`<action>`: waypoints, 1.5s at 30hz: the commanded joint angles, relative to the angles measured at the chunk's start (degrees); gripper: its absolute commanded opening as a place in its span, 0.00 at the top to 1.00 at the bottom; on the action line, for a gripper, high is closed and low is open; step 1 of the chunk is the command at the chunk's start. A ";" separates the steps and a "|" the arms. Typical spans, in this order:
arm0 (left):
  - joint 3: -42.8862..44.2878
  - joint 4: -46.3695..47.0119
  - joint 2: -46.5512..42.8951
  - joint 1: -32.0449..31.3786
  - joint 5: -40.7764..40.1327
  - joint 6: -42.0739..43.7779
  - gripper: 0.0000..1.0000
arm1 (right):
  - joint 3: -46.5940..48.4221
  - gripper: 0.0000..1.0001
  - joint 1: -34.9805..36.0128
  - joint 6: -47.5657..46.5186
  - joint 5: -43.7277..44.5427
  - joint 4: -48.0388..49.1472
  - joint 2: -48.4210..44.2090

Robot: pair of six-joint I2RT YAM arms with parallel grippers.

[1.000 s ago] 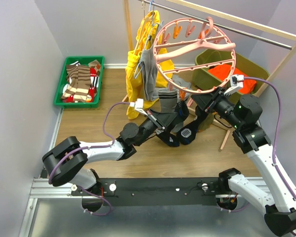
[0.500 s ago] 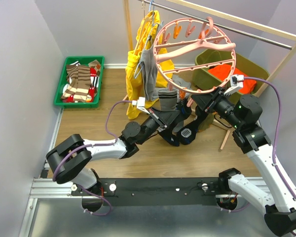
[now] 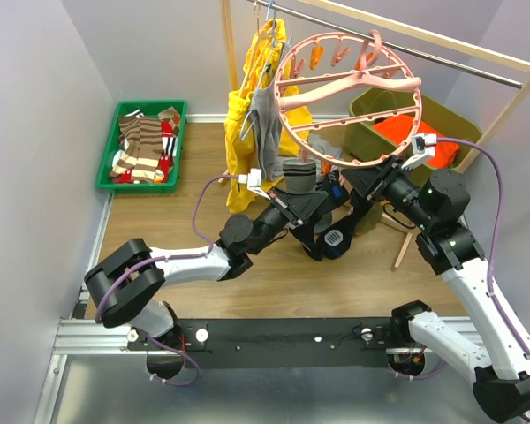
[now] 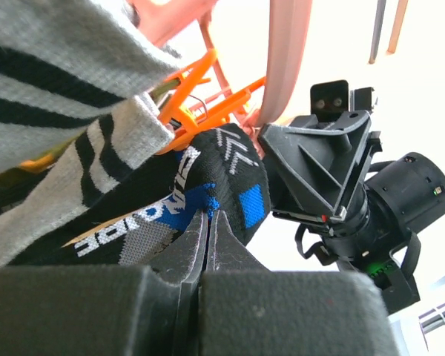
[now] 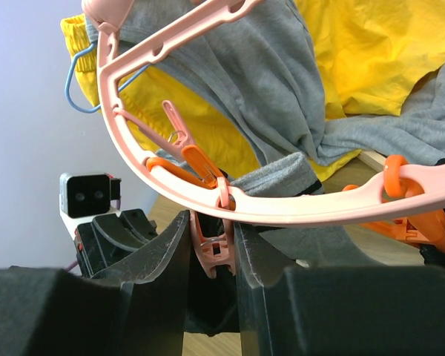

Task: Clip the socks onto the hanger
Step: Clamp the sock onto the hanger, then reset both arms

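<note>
The pink ring hanger hangs from the rail. My right gripper is under the ring's lower rim, shut on a pink clip and squeezing its handles. My left gripper is shut on the edge of a black-grey sock with blue patches and holds it up right beside the right gripper, just under orange clips. The sock's foot with its white patch hangs below. Another grey sock hangs from the rim.
A green tray of striped socks sits at the far left. A yellow jacket and a grey shirt hang left of the ring. An olive bin with orange cloth stands behind. The wooden rack leg is on the right.
My left gripper has moved up and to the right with the sock, closer to the ring's lower rim and the right gripper. The right arm has not moved.
</note>
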 commanded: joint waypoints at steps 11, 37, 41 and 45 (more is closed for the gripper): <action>1.98 3.82 2.66 -1.32 1.42 0.31 0.94 | -0.94 0.54 0.11 0.21 -1.52 2.39 -1.36; 3.56 -32.96 -28.79 -6.59 -14.04 40.36 0.25 | 2.93 0.00 0.11 -20.79 25.61 -11.32 -20.25; 2.42 -44.58 -39.16 -6.77 -25.44 45.73 0.24 | 2.49 0.00 0.11 -24.74 31.16 -14.39 -24.56; 1.89 -58.03 -50.92 -6.77 -36.19 47.50 0.24 | -1.18 0.00 0.11 -26.68 36.88 -14.49 -30.88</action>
